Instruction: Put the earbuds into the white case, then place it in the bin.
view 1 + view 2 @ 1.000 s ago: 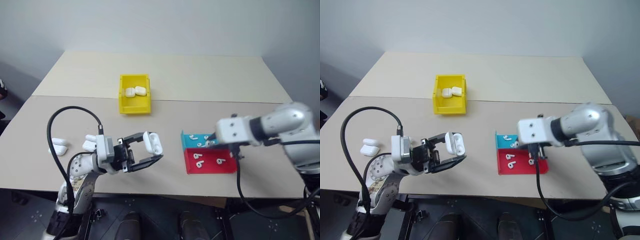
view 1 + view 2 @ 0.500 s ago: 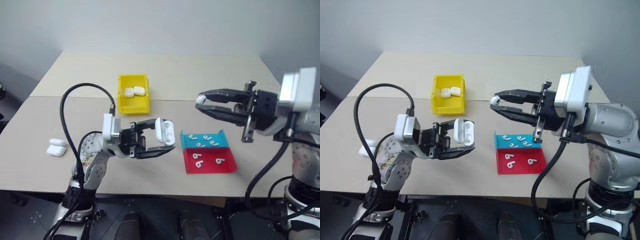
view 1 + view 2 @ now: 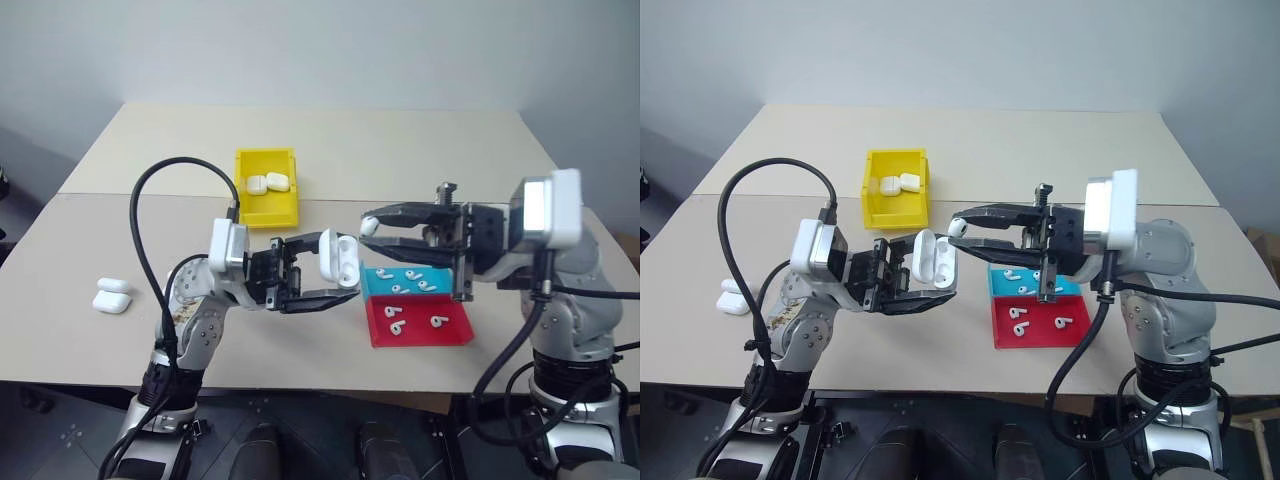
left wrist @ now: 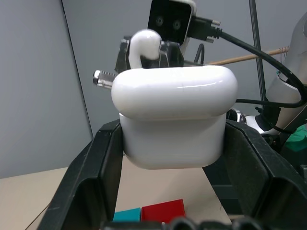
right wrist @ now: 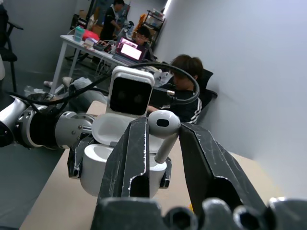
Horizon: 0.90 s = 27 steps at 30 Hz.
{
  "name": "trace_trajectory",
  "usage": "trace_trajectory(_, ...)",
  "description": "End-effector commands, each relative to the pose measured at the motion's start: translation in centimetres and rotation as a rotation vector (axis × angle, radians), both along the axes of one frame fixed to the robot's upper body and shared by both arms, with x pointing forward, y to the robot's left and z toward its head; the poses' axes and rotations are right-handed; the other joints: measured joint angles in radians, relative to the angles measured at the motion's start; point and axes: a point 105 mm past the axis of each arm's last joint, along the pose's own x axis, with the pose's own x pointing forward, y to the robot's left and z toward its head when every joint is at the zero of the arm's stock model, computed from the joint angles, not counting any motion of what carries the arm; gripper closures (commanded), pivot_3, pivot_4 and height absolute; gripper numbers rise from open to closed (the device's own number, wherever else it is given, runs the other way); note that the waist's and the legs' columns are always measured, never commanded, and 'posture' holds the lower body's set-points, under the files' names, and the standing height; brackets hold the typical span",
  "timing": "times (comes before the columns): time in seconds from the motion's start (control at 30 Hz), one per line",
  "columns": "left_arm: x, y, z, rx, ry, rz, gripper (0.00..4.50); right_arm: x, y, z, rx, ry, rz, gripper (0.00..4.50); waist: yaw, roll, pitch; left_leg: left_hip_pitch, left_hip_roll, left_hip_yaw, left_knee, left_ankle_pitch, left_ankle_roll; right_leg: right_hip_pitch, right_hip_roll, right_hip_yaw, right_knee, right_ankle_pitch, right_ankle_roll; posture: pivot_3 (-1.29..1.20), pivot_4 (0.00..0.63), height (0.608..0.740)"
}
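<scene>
My left gripper is shut on the white case, held above the table's middle with its lid flipped open. My right gripper points toward it from the right, shut on one earbud pinched at the fingertips, just above and beside the case's open top. In the right wrist view the earbud sits between the fingers, stem down, over the case. In the left wrist view the case is between the fingers. The yellow bin stands farther back and holds two cases.
A blue tray and a red tray lie below my right gripper, with several loose earbuds in them. Two spare cases lie at the table's left. A seated person shows behind in the right wrist view.
My right gripper lifted from the trays with an earbud and swung left to the case. My left gripper rose and moved right with the open case.
</scene>
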Motion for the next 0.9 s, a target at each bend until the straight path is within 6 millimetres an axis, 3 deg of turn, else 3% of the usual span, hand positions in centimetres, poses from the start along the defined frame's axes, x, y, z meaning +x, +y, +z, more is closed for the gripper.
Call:
trace_trajectory(0.03,-0.31,-0.16,0.4,-0.006,-0.024,-0.012,1.7,-0.39,0.22,0.51,0.002,-0.062,0.018,3.38,0.0,0.0,0.0,0.0,0.0,0.0,0.0,0.0,0.0,0.0,0.0,0.0,0.0,0.0,0.0,0.0,0.15,0.74)
trace_trajectory(0.9,-0.23,-0.43,0.17,0.006,-0.036,-0.011,1.7,0.02,0.81,-0.27,-0.041,-0.101,0.034,3.38,0.001,0.0,0.0,0.0,0.0,0.0,0.0,0.0,0.0,0.0,0.0,0.0,0.0,0.0,0.0,0.0,0.15,0.74)
